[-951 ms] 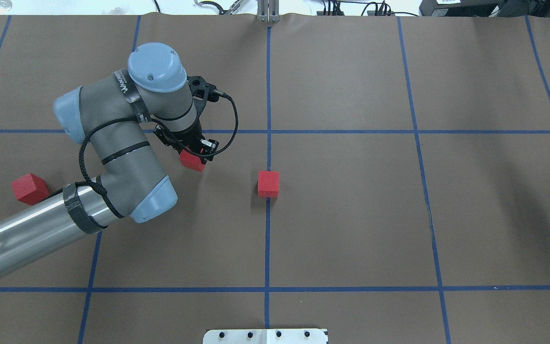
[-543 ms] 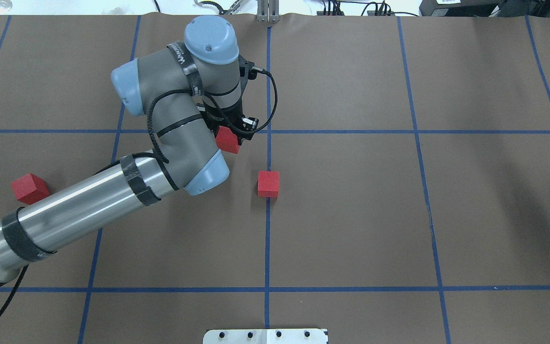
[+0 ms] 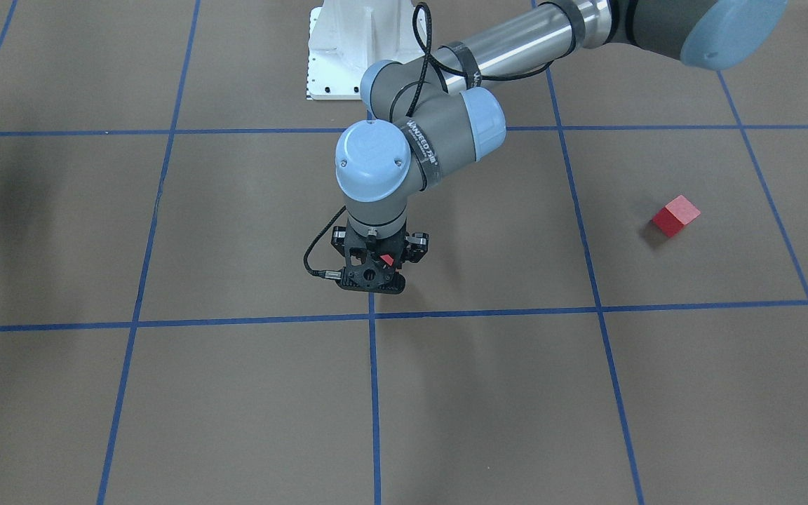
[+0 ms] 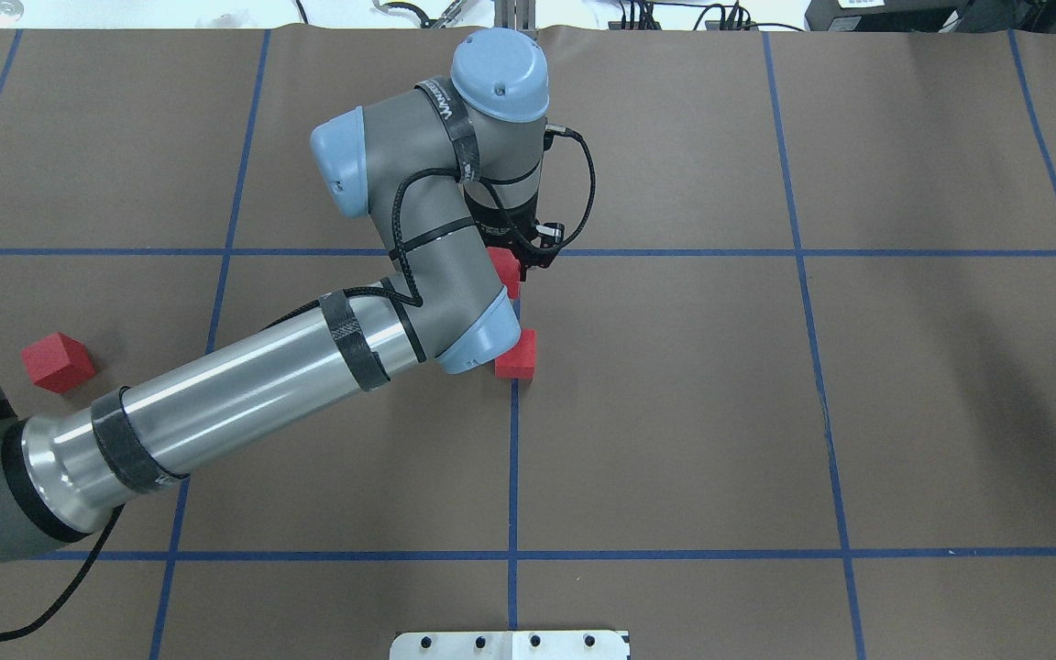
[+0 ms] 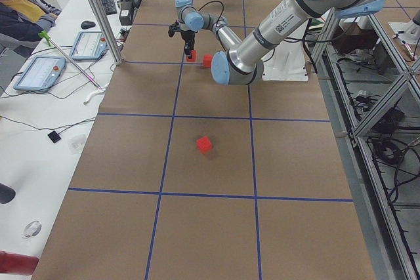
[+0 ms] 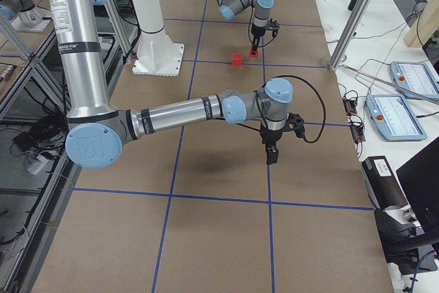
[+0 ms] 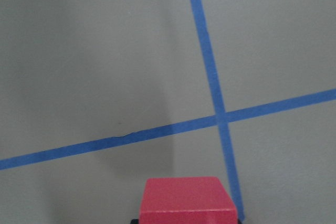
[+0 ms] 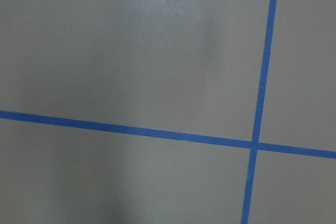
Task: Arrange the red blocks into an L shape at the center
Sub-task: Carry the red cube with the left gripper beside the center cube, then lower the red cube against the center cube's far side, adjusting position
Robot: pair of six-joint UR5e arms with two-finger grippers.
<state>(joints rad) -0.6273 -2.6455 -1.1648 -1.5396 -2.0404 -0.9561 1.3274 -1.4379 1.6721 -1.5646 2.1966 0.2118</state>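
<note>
Left arm holds a cube beside the taped centre line

On the flat brown matte table (image 4: 675,422) with its middle blue tape line (image 4: 512,458), the left gripper (image 4: 514,266), fingers closed on one small matte red cube (image 4: 505,275), should lower it square and flush against the identical cube (image 4: 522,359) lying on that line. A third cube (image 4: 56,361) sits far left. How far the right gripper (image 6: 271,154) is open cannot be told.

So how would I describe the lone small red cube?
Start at the brown table with its blue tape grid and look to the robot's far left. The lone red cube sits there; a second cube lies on the middle line, a third cube is in the black left gripper.
</note>
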